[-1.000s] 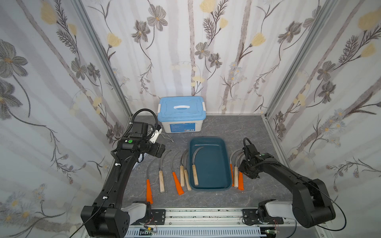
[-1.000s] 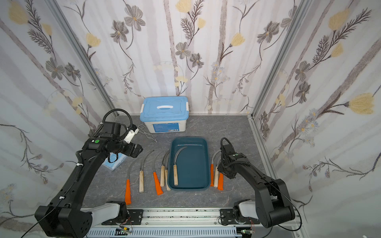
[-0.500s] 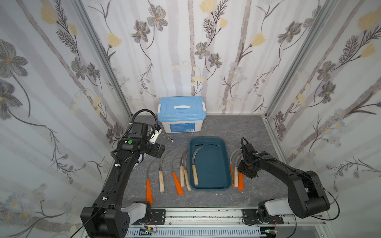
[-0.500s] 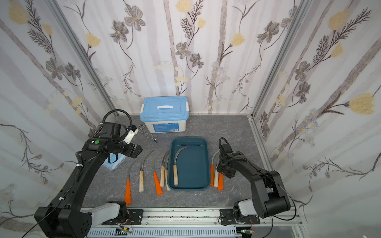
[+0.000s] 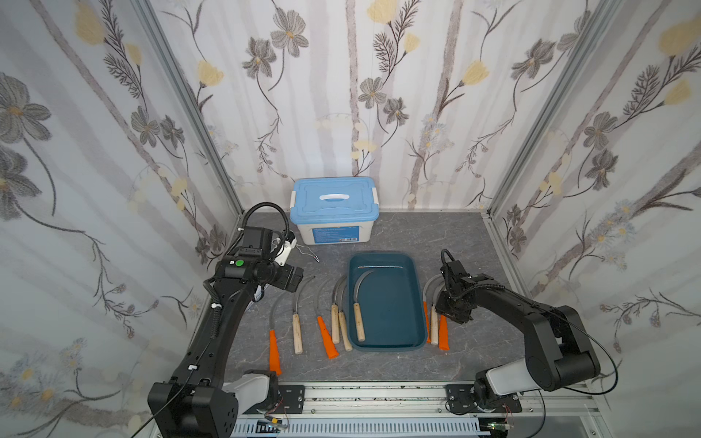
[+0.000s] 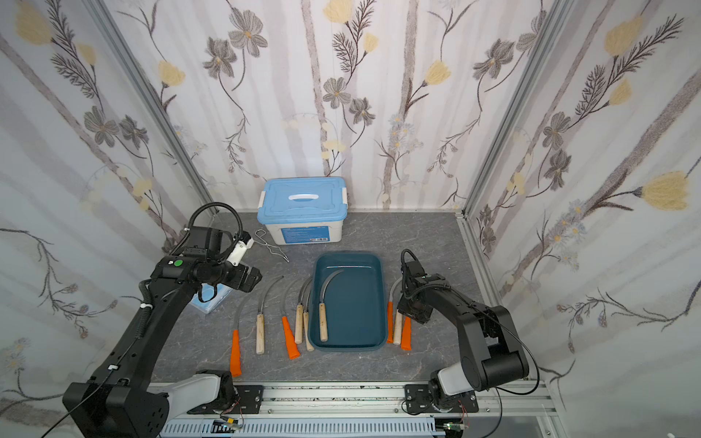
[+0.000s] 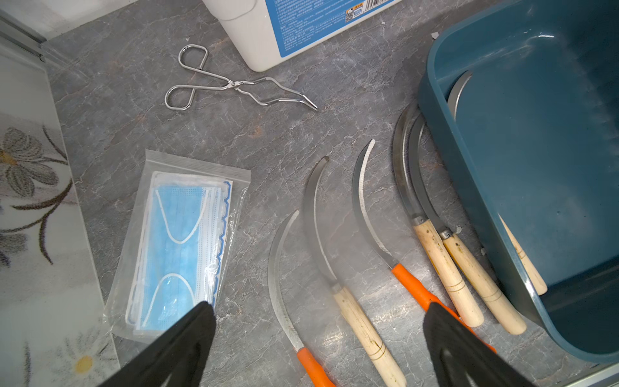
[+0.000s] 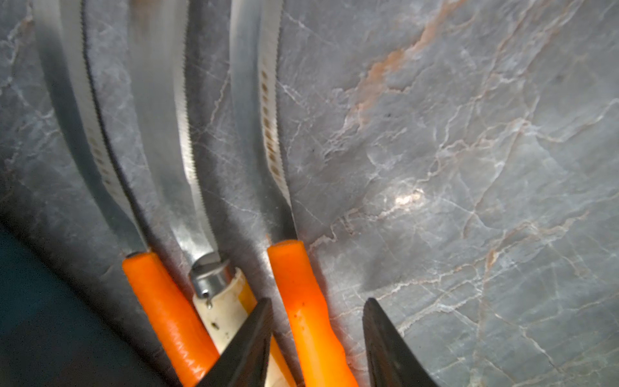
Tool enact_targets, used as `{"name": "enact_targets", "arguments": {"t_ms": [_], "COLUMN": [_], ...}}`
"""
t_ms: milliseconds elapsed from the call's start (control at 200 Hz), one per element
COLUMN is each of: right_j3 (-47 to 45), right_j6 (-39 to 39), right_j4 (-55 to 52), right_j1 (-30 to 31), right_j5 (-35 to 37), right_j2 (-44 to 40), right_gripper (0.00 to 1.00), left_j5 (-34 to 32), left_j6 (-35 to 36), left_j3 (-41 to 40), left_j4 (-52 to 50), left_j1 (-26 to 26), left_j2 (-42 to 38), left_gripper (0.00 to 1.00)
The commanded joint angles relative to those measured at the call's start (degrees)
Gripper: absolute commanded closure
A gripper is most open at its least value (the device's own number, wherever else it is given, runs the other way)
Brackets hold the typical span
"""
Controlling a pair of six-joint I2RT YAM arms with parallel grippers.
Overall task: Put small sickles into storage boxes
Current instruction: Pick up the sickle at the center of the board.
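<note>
The dark teal storage box (image 5: 419, 299) lies mid-table with one wooden-handled small sickle (image 5: 359, 316) inside. Several more sickles (image 5: 297, 333) lie in a row to its left, and three (image 5: 434, 330) lie tight against its right side. My right gripper (image 8: 318, 308) is low over those three, open, its fingers (image 8: 258, 331) straddling the outermost orange handle (image 8: 301, 284) with a gap still showing on one side. My left gripper (image 7: 318, 306) hangs wide open above the left row, over an orange-handled sickle (image 7: 284, 284) and a wooden-handled one (image 7: 361, 321), holding nothing.
A white box with a light blue lid (image 5: 333, 212) stands at the back wall. Wire tongs (image 7: 234, 83) and a bagged pack of blue face masks (image 7: 181, 241) lie near the left wall. Patterned walls close in three sides.
The right arm's elbow has drawn in toward its base while its gripper stays over the three sickles by the box. The left arm has not moved.
</note>
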Motion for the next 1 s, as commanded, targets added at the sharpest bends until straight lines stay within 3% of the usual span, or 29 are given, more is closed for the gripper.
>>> {"name": "enact_targets", "arguments": {"t_ms": [0,570,994], "right_j3": [0.4,-0.4,-0.2], "right_j6": [-0.3,-0.9,-1.0], "right_j4": [0.5,1.8,2.4], "right_j1": [0.0,1.0,2.4], "right_j5": [1.0,1.4,1.7], "right_j2": [0.2,2.9,5.7], "right_gripper": [0.54,0.55,0.62], "left_j5": [-0.1,-0.5,-1.0], "left_j6": [0.0,0.5,1.3], "left_j3": [-0.2,-0.5,-1.2], "left_j4": [0.6,0.6,0.3], "left_j1": [0.1,0.1,0.1], "left_j2": [-0.2,-0.7,-1.9], "left_gripper": [0.00,0.00,0.00]}}
